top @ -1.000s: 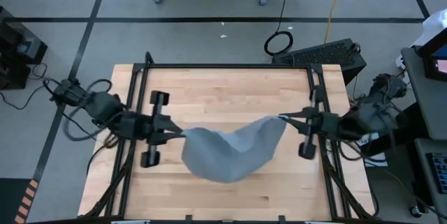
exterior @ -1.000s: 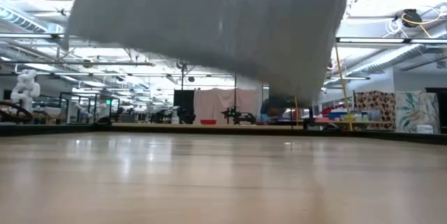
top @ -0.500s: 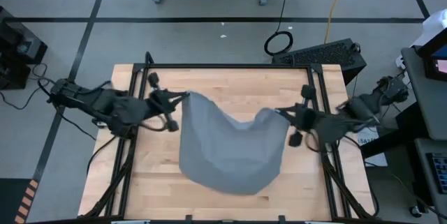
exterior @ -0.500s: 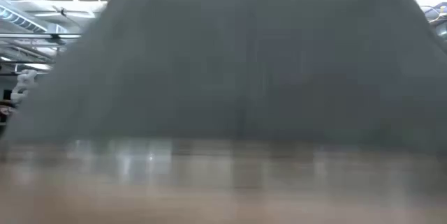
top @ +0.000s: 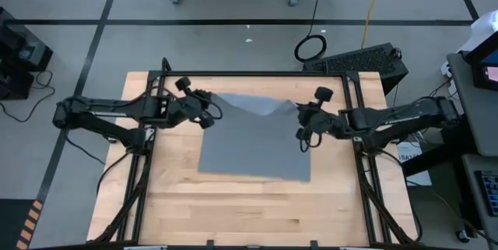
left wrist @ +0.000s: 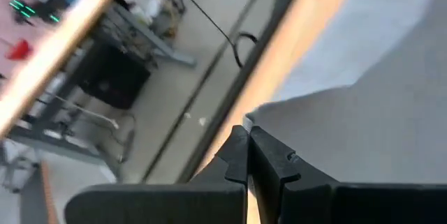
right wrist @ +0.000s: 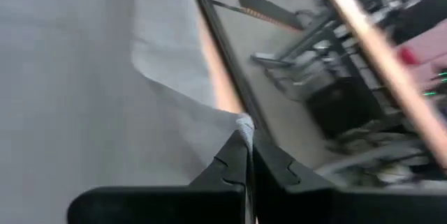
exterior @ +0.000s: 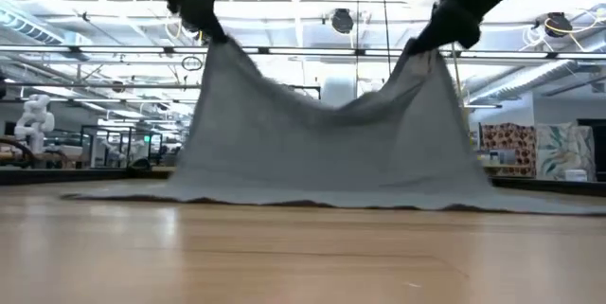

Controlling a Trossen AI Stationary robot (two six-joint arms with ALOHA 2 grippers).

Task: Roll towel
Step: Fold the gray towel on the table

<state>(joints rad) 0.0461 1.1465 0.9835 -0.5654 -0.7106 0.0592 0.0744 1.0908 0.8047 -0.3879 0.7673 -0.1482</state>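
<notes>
The grey-blue towel [top: 253, 145] lies spread across the middle of the wooden table [top: 249, 211]. Its near part rests flat on the wood, and its two far corners are raised. My left gripper [top: 212, 112] is shut on the far left corner and my right gripper [top: 301, 121] is shut on the far right corner. In the low view the towel [exterior: 322, 152] hangs like a curtain from two high points. It sags between them, and its lower edge [exterior: 312, 202] lies on the tabletop. My left gripper pinches the towel's far left corner [left wrist: 260, 116] between its two fingertips, coming slanting down from the table's left. That corner is lifted clear and the cloth slopes down to the table. My right gripper pinches the far right corner [right wrist: 241, 123] at its fingertips, slanting down from the table's right. The corner is raised and the far edge between the two holds sags.
Black frame rails run along the table's left side [top: 148, 149], right side [top: 359, 164] and far side [top: 257, 73]. Bare wood lies between the towel and the near edge. Beyond the far edge are a floor, a cable coil [top: 310, 47] and a dark box [top: 366, 59].
Both grippers have come down and gone toward the table's far edge, still shut on the corners. The towel was hanging bunched in the air between them. It has swung out and spread, and its near part now lies flat on the table.
</notes>
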